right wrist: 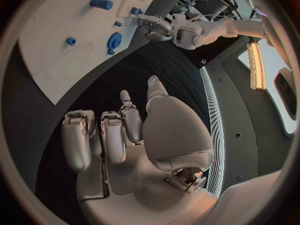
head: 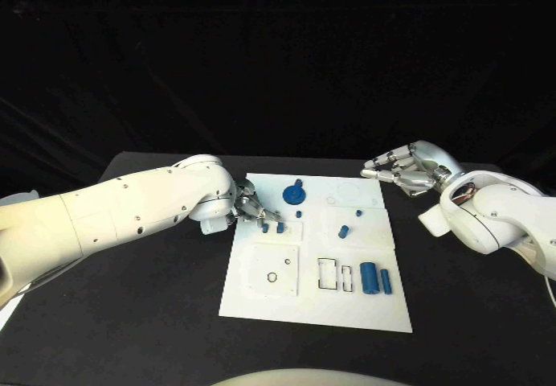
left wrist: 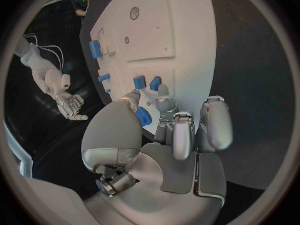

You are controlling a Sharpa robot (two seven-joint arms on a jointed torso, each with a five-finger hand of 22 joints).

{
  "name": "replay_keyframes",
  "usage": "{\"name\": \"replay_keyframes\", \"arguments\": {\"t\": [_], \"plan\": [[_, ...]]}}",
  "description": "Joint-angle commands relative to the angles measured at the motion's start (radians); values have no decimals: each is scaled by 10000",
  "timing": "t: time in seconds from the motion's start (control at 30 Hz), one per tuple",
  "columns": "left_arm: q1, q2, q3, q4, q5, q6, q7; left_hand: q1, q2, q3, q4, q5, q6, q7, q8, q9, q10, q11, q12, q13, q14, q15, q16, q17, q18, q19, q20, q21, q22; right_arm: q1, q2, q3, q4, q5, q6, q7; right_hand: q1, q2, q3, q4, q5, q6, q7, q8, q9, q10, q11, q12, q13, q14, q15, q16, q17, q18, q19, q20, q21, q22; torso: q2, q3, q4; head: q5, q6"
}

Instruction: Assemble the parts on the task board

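Left hand (head: 247, 207) hovers at the left edge of the white rectangular task board (head: 261, 301), fingers loosely apart and grasping nothing, likely lining up on the two small blue pegs (head: 272, 227) just beside it. Further right, the blue gear-shaped part (head: 296, 193) sits at the far side. Right hand (head: 403, 173) waits off the board's far right corner, released, clear of the work.

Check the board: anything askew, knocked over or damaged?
Nothing stands out. The task board lies flat and looks undamaged, with the blue parts on it: a gear, a large cylinder and small pegs. The left hand reaches over its edge; the right hand hovers off the board.
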Motion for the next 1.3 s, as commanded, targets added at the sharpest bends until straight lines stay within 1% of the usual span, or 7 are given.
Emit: {"name": "replay_keyframes", "arguments": {"t": [0.03,0.2,0.3,0.5,0.77,1.07,1.3], "plan": [[-23,-98,-14,49,2017,-2062,1261,182,97,-395,15,10,-333,144,-106,-180,-984,215,-1295,-1425,718,159,-593,1710,358,-540,153,-1298,-1112,-7,7,-4,0,-80,133,18,118,-9,-49,-4,35,26,0,29,16,-61,14,-60,948,926,16,-55,2214,114,499,47,-36,1584,8,-5,-2,-36,6],[-23,-197,-14,67,2843,-2812,2947,815,261,-952,-14,18,-1278,704,-507,-672,-2412,761,-2334,-2248,-1008,618,-3677,-1711,1040,-2494,581,-5569,-4796,-11,0,-9,-5,-80,133,16,109,-4,-84,8,63,27,0,29,16,-64,14,-65,943,924,15,-59,2208,117,493,46,-43,1573,8,-4,-1,-49,12],[-24,-186,-16,67,2720,-3060,4042,1811,296,-964,-240,28,-1580,930,-695,-985,-3165,989,-2837,-2716,-2074,889,-5389,-3458,1099,-2811,786,-6396,-5384,-14,-2,-11,-9,-79,131,15,109,-4,-84,8,63,27,0,29,16,-64,14,-65,943,924,15,-59,2208,117,493,46,-43,1573,4,-2,12,-80,22],[-36,59,-46,24,741,-3046,4887,3716,411,-620,-905,3,-1509,1023,-1055,-1678,-3598,1115,-3528,-3699,-2526,988,-6350,-4565,1139,-2634,955,-7205,-6093,-26,8,-13,-18,-79,134,15,109,-4,-84,8,63,27,0,29,16,-64,14,-65,943,924,15,-59,2208,117,493,46,-43,1573,8,-8,0,-147,61],[-150,605,-80,-170,-2000,-3166,5321,5283,69,618,-1678,-42,-523,897,-2252,-2974,-3110,1025,-4465,-5242,-2329,860,-6281,-4778,1112,-2188,771,-7447,-6407,-54,33,-16,-33,-78,152,16,109,1,-93,11,71,27,0,29,16,-64,14,-66,942,926,15,-56,2213,115,497,46,-39,1581,12,-10,-16,-239,115],[-236,1192,-96,-644,-4045,-2944,5117,4931,-508,1254,-1827,-146,430,747,-3170,-3791,-2784,962,-5279,-6465,-1073,758,-4447,-3259,1118,-1508,696,-6997,-6169,-76,53,-16,-38,-77,162,30,109,1,-93,11,71,27,0,29,16,-64,14,-66,942,926,15,-56,2213,115,497,46,-39,1581,5,1,3,-274,146],[-317,1405,-107,-818,-4806,-2399,4566,4591,-688,1459,-1905,-177,955,701,-3673,-4158,-2350,916,-5793,-7228,139,711,-2005,-728,571,-93,612,-3488,-3059,-81,62,-17,-42,-74,168,45,114,8,-96,10,78,28,-1,29,16,-63,13,-64,943,923,15,-65,2200,116,495,46,-42,1576,5,0,6,-304,139]]}}
